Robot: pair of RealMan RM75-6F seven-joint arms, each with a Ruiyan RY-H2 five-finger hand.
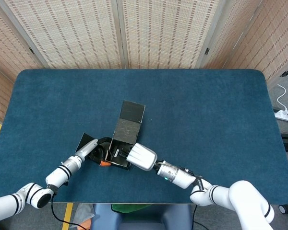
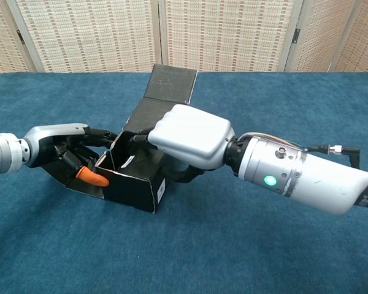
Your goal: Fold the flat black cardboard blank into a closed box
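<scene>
The black cardboard box [image 2: 134,187] is partly formed and open at the top. It rests on the tabletop [image 1: 206,110], near the front edge, left of centre. Its low front wall stands upright and the right side wall carries a small white label [image 2: 161,190] by the front corner. A long lid flap [image 1: 129,120] extends rearward, tilted upward. A side flap [image 1: 85,142] projects left.
</scene>
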